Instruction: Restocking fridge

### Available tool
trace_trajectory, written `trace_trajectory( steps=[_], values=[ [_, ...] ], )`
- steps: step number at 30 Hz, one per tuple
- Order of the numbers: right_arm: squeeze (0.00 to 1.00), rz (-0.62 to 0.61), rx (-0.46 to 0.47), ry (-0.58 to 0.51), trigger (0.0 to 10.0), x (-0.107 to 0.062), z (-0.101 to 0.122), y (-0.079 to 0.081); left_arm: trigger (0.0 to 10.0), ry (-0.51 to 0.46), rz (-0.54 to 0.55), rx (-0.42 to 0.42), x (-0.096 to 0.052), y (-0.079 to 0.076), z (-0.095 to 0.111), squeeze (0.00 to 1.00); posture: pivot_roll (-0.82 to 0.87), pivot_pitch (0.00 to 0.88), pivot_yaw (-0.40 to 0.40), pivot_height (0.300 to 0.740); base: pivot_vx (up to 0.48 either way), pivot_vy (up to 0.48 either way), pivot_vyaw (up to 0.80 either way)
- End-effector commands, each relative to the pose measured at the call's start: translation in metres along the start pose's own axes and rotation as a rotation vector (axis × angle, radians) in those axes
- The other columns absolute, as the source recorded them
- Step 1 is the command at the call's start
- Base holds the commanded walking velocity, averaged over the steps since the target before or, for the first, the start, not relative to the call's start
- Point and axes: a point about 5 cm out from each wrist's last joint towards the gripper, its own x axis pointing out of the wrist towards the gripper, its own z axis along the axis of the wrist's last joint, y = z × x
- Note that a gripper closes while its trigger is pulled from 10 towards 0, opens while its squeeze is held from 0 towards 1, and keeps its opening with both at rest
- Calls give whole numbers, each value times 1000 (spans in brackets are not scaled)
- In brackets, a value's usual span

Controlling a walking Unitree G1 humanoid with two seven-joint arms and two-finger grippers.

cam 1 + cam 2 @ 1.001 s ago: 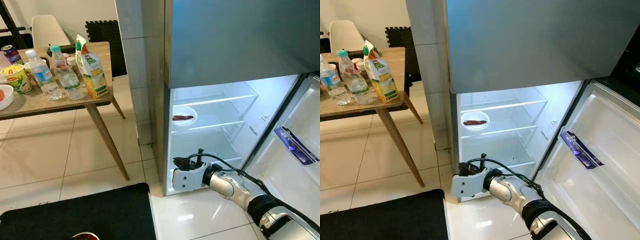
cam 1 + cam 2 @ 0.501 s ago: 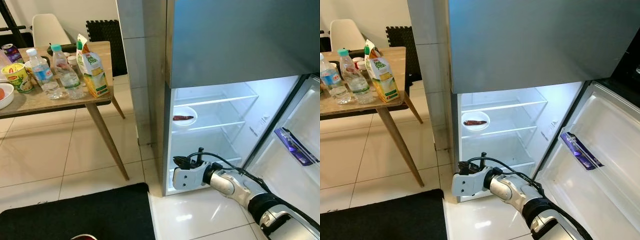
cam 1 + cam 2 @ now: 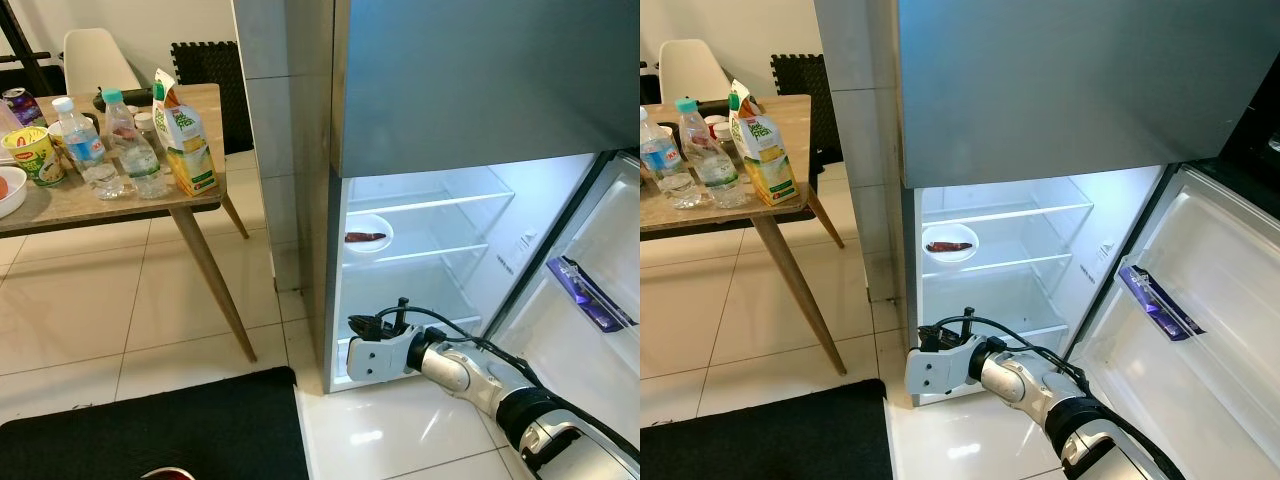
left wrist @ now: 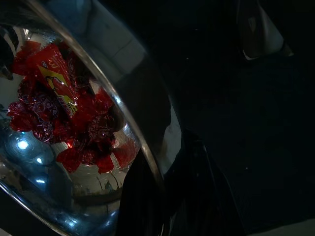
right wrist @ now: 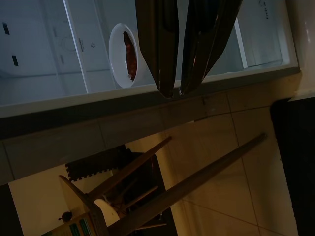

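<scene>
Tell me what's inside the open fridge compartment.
The fridge holds a white plate with a dark reddish item on its middle shelf; the other shelves look bare. The door holds a purple packet. The right arm covers part of the bottom.

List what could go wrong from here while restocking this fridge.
1. The right hand sits low by the fridge; lifting carelessly might knock the shelf under the white plate.
2. The right arm lies near the open door; swinging outward could hit it and jolt the purple packet.
3. The juice carton stands near the table's corner and may tip when grabbed.
</scene>
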Motion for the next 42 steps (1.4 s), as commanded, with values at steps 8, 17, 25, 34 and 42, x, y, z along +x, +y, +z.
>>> trace_trajectory(
  steps=[8,17,25,34,42],
  values=[
    [0,7,-1,-14,10000,-1,1,2,10000,12,10,9,-1,3,-6,0,-51,48,-32,740,0,0,0],
    [0,5,1,-12,10000,-2,0,1,10000,10,8,7,-1,3,-6,0,-57,50,-32,740,0,0,0],
    [0,6,3,-12,10000,-3,-1,1,10000,9,6,-2,-1,1,-6,0,-55,51,-37,740,0,0,0],
    [0,5,-8,-15,10000,-1,1,1,10000,15,9,9,-1,4,-9,0,-42,54,-23,740,0,0,0],
    [0,4,4,-14,10000,-1,1,1,10000,10,12,8,-1,5,-7,0,-38,54,-19,740,0,0,0]
  ],
)
